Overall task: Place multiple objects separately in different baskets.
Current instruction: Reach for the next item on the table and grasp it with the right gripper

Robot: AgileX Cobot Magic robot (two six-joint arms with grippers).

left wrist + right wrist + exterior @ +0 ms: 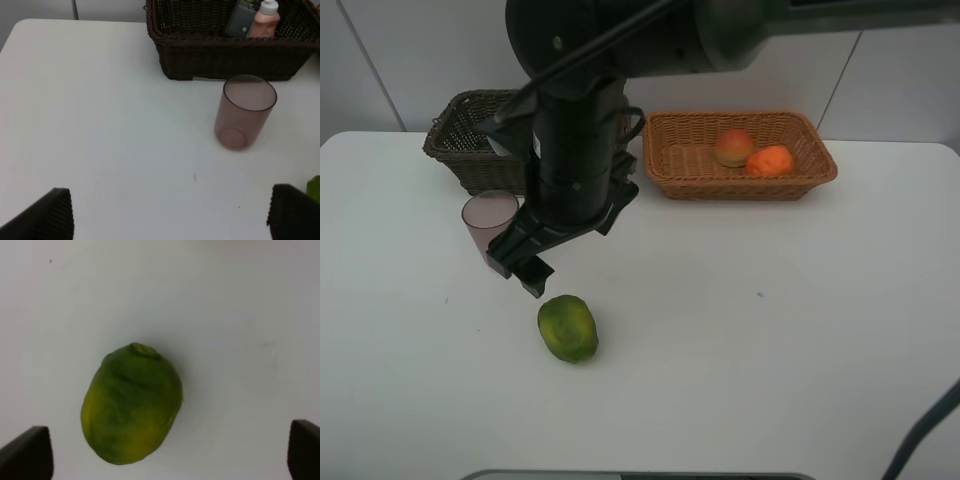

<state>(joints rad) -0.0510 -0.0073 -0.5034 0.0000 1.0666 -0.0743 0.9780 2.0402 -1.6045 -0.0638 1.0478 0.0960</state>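
1. Nearest, the green round fruit lies on its side on the white table, towards the near edge and a little left of centre. It touches nothing else.
2. High over the near left of the table, the left gripper has its two fingers spread wide with only bare tabletop between them. It faces the cup and the dark basket beyond, and the high camera does not show it.
3. At the far left stands the dark brown basket. The left wrist view shows the dark grey flat bottle and the pink white-capped bottle side by side inside it.
4. Just on the near side of that basket, and apart from it, the translucent mauve cup stands upright with its mouth up.
5. From the far right, the right arm extends across to left of centre. The right gripper hangs over the green round fruit with its fingers wide apart on either side, not touching it.
6. Far and right of centre sits the orange-tan basket. It holds the peach-like fruit and, just to the right of it, the orange.
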